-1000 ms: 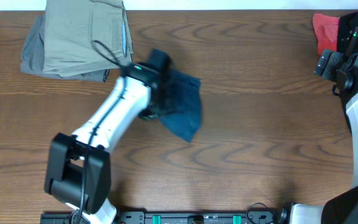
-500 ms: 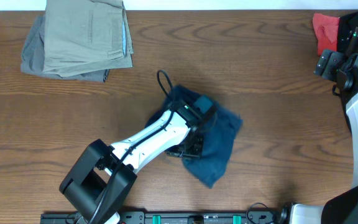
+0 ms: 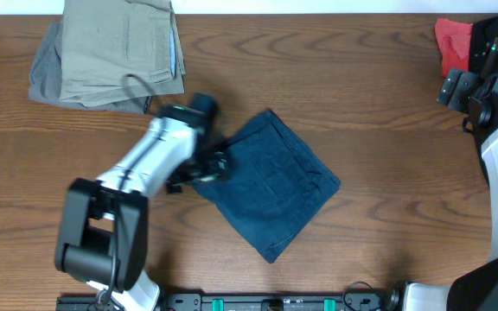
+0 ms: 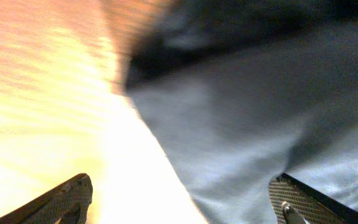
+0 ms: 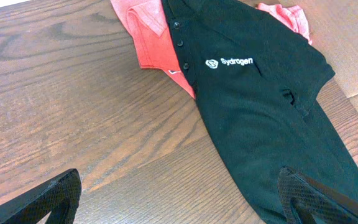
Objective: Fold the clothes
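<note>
Lying flat near the middle of the wooden desk (image 3: 387, 259) is a folded pair of dark navy shorts (image 3: 275, 186). They form a near-square set cornerwise like a diamond, so no long axis stands out. The left gripper (image 3: 209, 166) sits at the diamond's left corner. The shorts extend from it to the right, toward the robot's right side. In the blurred left wrist view its fingers (image 4: 61, 199) are spread wide, with blue cloth ahead of them and nothing pinched.

The left arm is much the nearer. The right gripper (image 5: 179, 180) is well apart at the desk's right edge, also spread and empty. Below it lies a black polo shirt (image 5: 272, 112) with "Sydrogen" and a small emblem in white on the chest. It overlaps a red-pink garment (image 5: 151, 34), whose tiny white mark is unreadable. A folded khaki piece (image 3: 119, 43) on a grey one (image 3: 46, 73) sits at the far left corner.
</note>
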Robot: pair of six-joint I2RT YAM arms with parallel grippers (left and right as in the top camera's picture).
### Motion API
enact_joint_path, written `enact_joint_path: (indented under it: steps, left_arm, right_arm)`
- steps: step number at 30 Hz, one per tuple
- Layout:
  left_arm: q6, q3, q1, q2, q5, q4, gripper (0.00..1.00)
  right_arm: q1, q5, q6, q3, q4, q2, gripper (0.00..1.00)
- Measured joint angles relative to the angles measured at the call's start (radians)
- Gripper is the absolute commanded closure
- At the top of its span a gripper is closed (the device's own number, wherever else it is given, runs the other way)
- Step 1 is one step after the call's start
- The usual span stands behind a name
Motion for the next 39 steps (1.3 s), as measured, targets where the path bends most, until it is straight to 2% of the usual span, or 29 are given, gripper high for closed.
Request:
enact_joint_path:
  steps: [6, 12, 16, 26, 28, 30, 32, 36, 39]
  left_arm:
    - [0.009, 0.000, 0.146, 0.000, 0.060, -0.017, 0.09]
    - [0.065, 0.000, 0.141, 0.000, 0.255, -0.013, 0.09]
    - [0.074, -0.001, 0.121, 0.000, 0.323, 0.000, 0.09]
    - [-0.033, -0.204, 0.116, 0.000, 0.384, 0.265, 0.11]
    - [-0.051, -0.212, 0.116, -0.005, 0.394, 0.286, 0.16]
    - [-0.063, -0.214, 0.116, -0.006, 0.401, 0.320, 0.27]
    - [-0.074, -0.215, 0.116, -0.006, 0.404, 0.360, 0.45]
    - [-0.084, -0.218, 0.116, -0.006, 0.380, 0.426, 0.71]
    - [-0.082, -0.219, 0.114, -0.006, 0.338, 0.463, 0.81]
  right_arm:
    - [0.000, 0.000, 0.000, 0.000, 0.000, 0.000, 0.01]
    - [0.000, 0.000, 0.000, 0.000, 0.000, 0.000, 0.00]
    - [0.000, 0.000, 0.000, 0.000, 0.000, 0.000, 0.01]
    - [0.000, 0.000, 0.000, 0.000, 0.000, 0.000, 0.01]
    - [0.000, 0.000, 0.000, 0.000, 0.000, 0.000, 0.01]
    - [0.000, 0.000, 0.000, 0.000, 0.000, 0.000, 0.01]
    - [0.000, 0.000, 0.000, 0.000, 0.000, 0.000, 0.01]
    - [0.000, 0.000, 0.000, 0.000, 0.000, 0.000, 0.01]
    - [0.000, 0.000, 0.000, 0.000, 0.000, 0.000, 0.01]
